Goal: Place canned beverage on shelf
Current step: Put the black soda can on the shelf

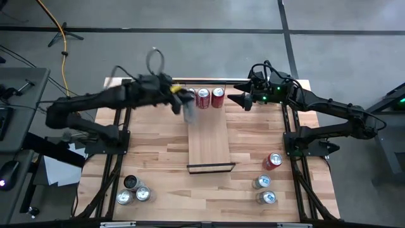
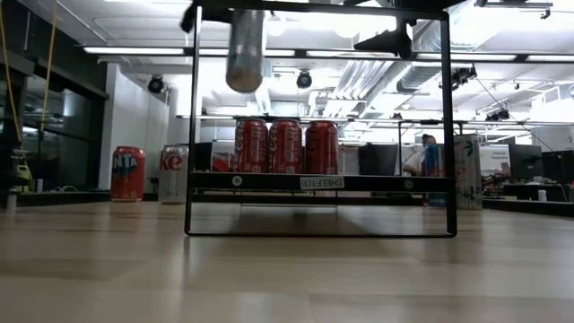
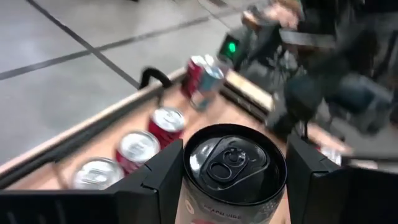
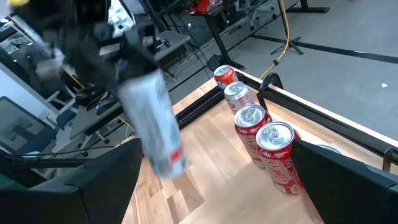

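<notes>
- Three red cans point(image 2: 286, 146) stand in a row at the far end of the shelf point(image 1: 209, 144), just beside the black end rail; the high view shows only two of them clearly, the third sits under the left gripper point(image 1: 182, 101).
- Left gripper is over the shelf's far end, fingers point(image 3: 163, 174) clamped on the sides of a silver can point(image 3: 232, 171), which hangs in the air above the board, tilted in the right wrist view, with the red row close behind it.
- Right gripper point(image 1: 243, 100) waits near the shelf's far right corner, jaws spread wide, holding nothing.
- Shelf: narrow pale plain-wood board, thin black metal rails at the short ends; a black metal frame holds it up above the striped butcher-block table point(image 1: 158, 164).
- Held can: round top with pull tab, silver body with a red patch low down; label text unreadable.
- Spare cans: three near the table's front left point(image 1: 134, 190), three at front right point(image 1: 268, 179), one of those red.
- Motion blur smears the left gripper and the can in the high view.
- Low view cuts off both grippers at the top edge.
</notes>
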Tool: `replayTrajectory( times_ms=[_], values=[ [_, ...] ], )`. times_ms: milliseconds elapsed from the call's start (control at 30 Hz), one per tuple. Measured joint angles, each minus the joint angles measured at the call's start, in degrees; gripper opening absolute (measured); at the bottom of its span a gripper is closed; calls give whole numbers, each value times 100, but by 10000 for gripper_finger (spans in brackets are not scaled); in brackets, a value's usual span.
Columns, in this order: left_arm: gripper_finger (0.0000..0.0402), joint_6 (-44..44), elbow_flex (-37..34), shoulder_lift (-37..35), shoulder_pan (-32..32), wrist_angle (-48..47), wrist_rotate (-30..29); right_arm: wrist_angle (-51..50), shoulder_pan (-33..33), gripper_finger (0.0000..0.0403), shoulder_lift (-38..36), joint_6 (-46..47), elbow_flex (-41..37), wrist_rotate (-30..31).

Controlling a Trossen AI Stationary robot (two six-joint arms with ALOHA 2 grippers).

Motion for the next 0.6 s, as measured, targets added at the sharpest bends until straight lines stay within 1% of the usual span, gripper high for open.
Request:
replayTrajectory(
  times_ms=[67, 133, 200, 267, 333, 433, 500, 600],
  values=[
    [160, 125, -4, 263, -269, 108, -216, 0, 0, 394, 0, 0, 0, 9],
    [160, 248, -4, 513, -473, 144, -602, 0, 0, 394, 0, 0, 2, 27],
    [160, 422, -4, 768, -623, 146, -982, 0, 0, 394, 0, 0, 0, 36],
    [160, 553, -22, 1006, -714, 180, -1192, 0, 0, 394, 0, 0, 1, 42],
    [160, 647, -301, 1126, -757, 710, -1134, 0, 0, 394, 0, 0, 2, 45],
    [160, 657, -1035, 1078, -767, 2021, -570, 0, 0, 394, 0, 0, 2, 45],
    [160, 753, -1474, 947, -774, 2772, -422, 0, 0, 394, 0, 0, 2, 45],
    [160, 916, -1891, 663, -710, 3207, -452, -2, 0, 394, 0, 42, 2, 47]
  ],
)
